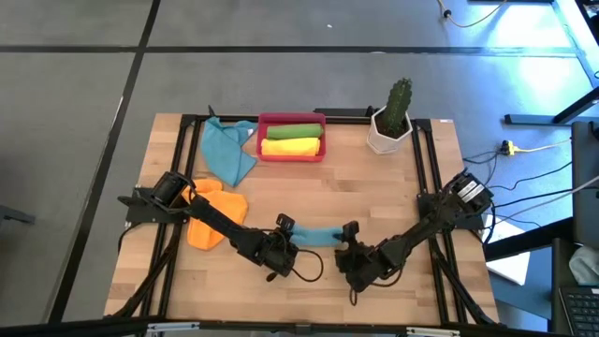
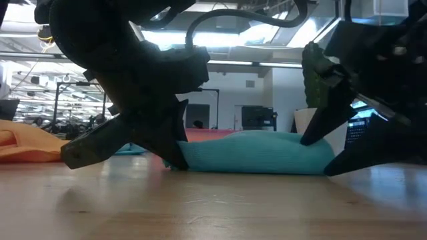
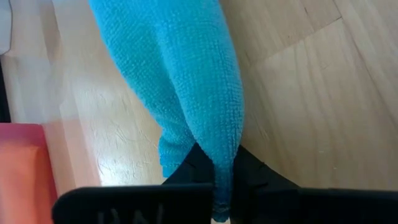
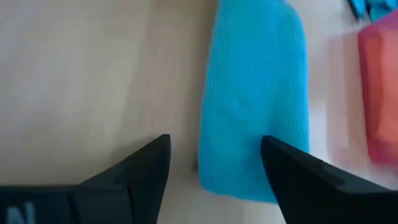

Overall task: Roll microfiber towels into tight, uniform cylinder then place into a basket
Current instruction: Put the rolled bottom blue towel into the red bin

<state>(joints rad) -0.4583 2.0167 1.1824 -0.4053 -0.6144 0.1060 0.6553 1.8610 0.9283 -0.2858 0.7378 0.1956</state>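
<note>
- Two claws down at the near middle of the table point(image 1: 374, 187), with one rolled teal towel point(image 1: 316, 236) lying flat between them.
- My left claw point(image 1: 286, 236) is pressed together on the left end of the rolled teal towel; in the left wrist view a thin fold of the cloth point(image 3: 186, 93) runs down into the pinch.
- My right claw point(image 1: 348, 240) is spread wide at the other end of the roll. In the right wrist view my fingers point(image 4: 140, 168) stand apart; one lies on bare wood beside the towel point(image 4: 255, 106), the other overlaps its end. Cannot tell whether that one touches the cloth.
- Low view: the roll point(image 2: 257, 152) rests on the wood, a low rounded mound between both claws.
- Basket point(image 1: 292, 120) at the far edge, well apart from both claws; it holds a green roll point(image 1: 292, 131) and a yellow roll point(image 1: 290, 147), side by side.
- Loose teal towel point(image 1: 227, 150) just left of the basket, one corner at its rim.
- Orange towel point(image 1: 213, 217) lies crumpled under my left arm.
- Cactus pot point(image 1: 388, 131) right of the basket.
</note>
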